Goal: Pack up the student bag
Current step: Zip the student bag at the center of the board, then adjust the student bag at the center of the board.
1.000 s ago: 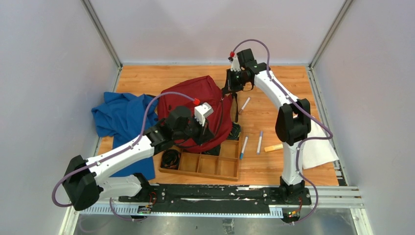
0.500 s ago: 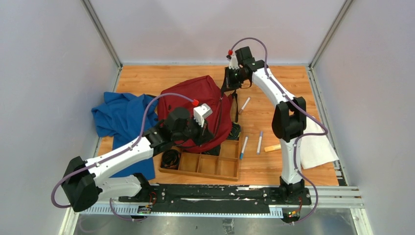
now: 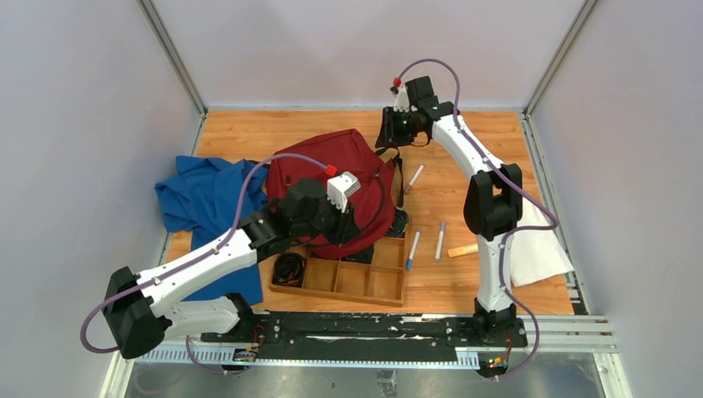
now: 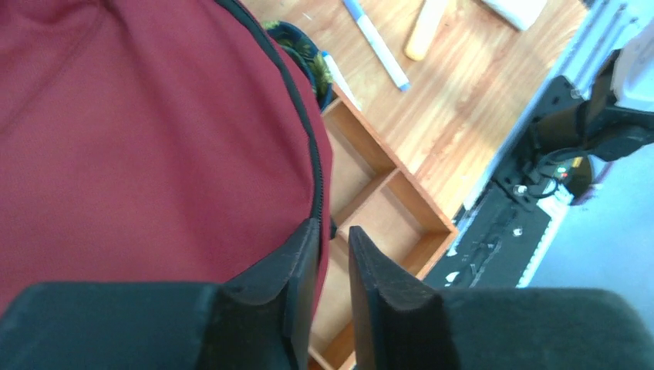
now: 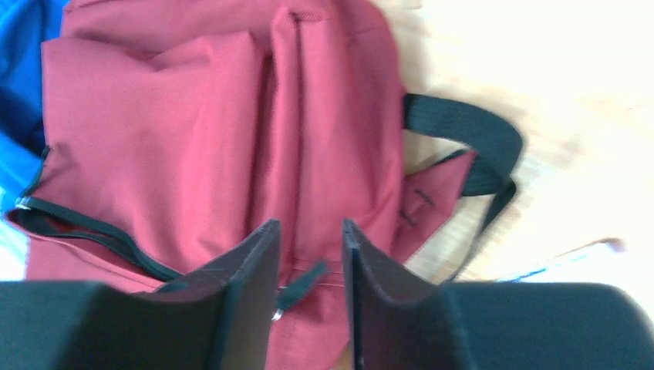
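Observation:
The student bag [image 3: 319, 170] lies dark red on the wooden table between both arms. In the left wrist view my left gripper [image 4: 333, 229] stands open by a narrow gap over the bag's [image 4: 154, 139] near edge. Its black zipper [image 4: 305, 139] runs beside the left finger, and nothing is pinched. From above, this gripper [image 3: 355, 225] hovers at the bag's front right side. My right gripper [image 5: 310, 225] is open above the bag's [image 5: 193, 131] top end, with a black zipper pull [image 5: 301, 285] lying loose below the gap. It sits by the bag's far right corner [image 3: 386, 137].
A blue cloth [image 3: 203, 199] lies left of the bag. A wooden compartment tray [image 3: 348, 278] stands in front of it, partly under the bag's edge. Pens [image 3: 413, 249] [image 3: 440, 240] [image 3: 414, 177], a wooden piece [image 3: 463, 250] and a white cloth [image 3: 535, 249] lie to the right.
Both grippers have gone from shut to slightly open, letting go of the bag. The bag has sagged and spread flatter, and the right gripper has shifted a little without rising.

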Robot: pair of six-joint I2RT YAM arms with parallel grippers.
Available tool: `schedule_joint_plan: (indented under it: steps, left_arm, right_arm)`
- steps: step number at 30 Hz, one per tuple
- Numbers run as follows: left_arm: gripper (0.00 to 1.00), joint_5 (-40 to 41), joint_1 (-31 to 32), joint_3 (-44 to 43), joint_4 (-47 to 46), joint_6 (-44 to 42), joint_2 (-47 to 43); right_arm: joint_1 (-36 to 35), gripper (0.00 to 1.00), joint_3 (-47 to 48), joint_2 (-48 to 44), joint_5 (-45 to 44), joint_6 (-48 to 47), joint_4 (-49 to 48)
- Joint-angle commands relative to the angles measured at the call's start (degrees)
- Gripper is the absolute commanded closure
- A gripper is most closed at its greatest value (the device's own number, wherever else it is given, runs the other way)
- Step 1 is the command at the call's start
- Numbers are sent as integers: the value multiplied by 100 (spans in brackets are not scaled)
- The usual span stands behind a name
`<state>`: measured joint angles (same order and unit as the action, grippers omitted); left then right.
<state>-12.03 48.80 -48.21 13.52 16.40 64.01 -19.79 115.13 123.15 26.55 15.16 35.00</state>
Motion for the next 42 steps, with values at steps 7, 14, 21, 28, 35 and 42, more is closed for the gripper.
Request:
schedule_joint_plan:
  steps: [7, 14, 21, 28, 35, 42]
  left_arm:
    - [20, 2175, 64, -1249, 1370, -35, -422]
    - [19, 2473, -695, -1693, 2085, 278, -144]
    - [19, 2240, -1673, -1934, 2202, 623, 384]
    - [20, 2261, -2045, -2336, 2088, 550, 1155]
    - [22, 2016, -2519, -2741, 1744, 588, 2136]
    - [30, 940, -2524, -2862, 1643, 175, 2795]
  right_arm:
    - [203, 40, -903, -1349, -569, -221, -492]
    - [-53, 41, -2102, -2427, -327, -85, -722]
    - [-488, 42, -3811, -3714, -639, 0, -805]
    - [-464, 42, -5646, -5034, -2263, 291, -288]
    - [-405, 41, -6837, -5847, -3286, 845, 117]
    - [-97, 40, -7049, -5742, -3382, 688, 220]
